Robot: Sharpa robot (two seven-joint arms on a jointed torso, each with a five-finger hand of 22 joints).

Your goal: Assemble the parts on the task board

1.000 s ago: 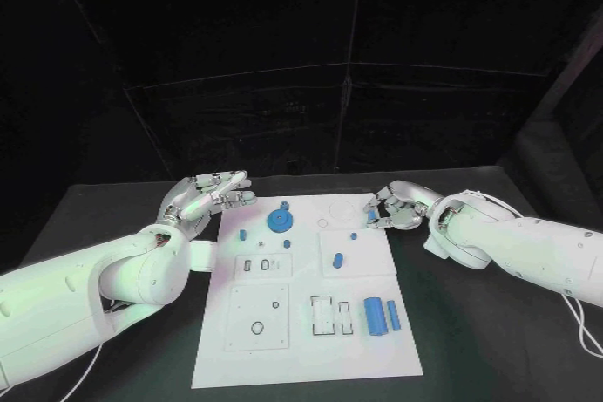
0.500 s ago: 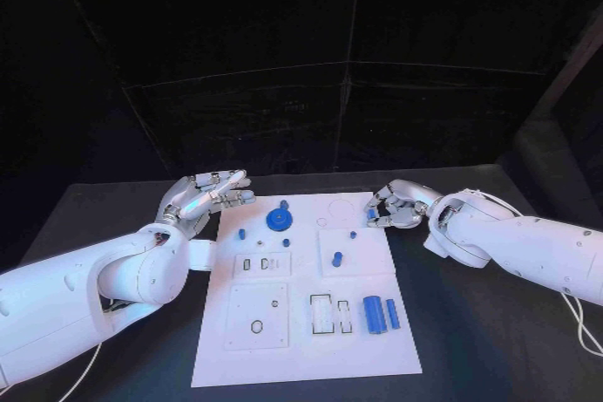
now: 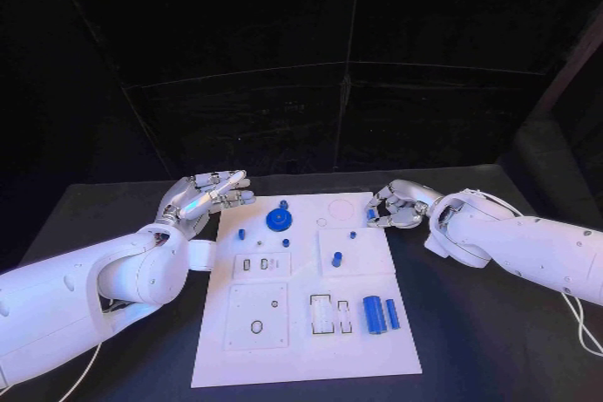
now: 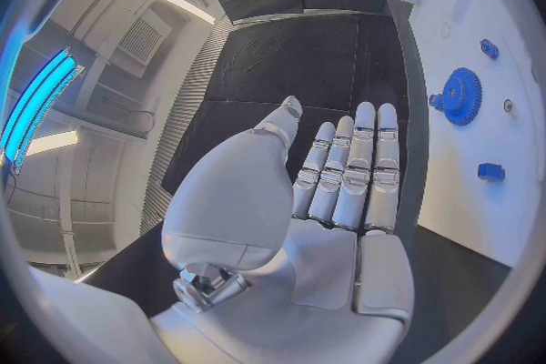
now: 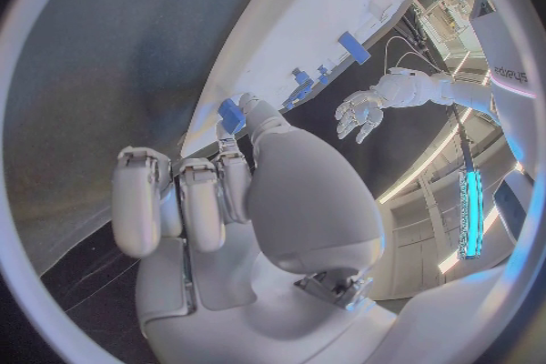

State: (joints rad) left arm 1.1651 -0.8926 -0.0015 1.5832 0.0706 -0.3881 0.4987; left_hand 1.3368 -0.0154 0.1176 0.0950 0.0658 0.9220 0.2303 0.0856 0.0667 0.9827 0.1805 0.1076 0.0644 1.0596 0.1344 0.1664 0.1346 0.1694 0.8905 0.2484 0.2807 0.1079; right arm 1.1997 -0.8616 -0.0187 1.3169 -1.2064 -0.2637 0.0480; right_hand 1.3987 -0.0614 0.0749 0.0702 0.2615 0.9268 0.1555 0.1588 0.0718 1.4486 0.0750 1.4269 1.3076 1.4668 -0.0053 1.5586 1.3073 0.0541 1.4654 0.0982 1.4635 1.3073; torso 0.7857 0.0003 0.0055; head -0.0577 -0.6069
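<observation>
The white task board (image 3: 301, 341) lies in the middle of the black table. On it stand a blue gear (image 3: 279, 219) and small blue pegs (image 3: 337, 260), and two long blue bars (image 3: 373, 313) lie near its right edge. My left hand (image 3: 207, 194) hovers at the board's far left corner with its fingers straight and apart, holding nothing; the left wrist view shows its palm (image 4: 341, 200) beside the gear (image 4: 460, 96). My right hand (image 3: 396, 206) is at the far right corner, fingers curled, pinching a small blue part (image 5: 231, 116) at its fingertips.
The board carries raised white plates with slots and holes (image 3: 258, 315) in its near half and a round recess (image 3: 341, 209) near the right hand. Black table (image 3: 490, 332) surrounds the board on all sides.
The right hand has stayed in place at the board's right edge, still curled. The left hand has barely shifted.
</observation>
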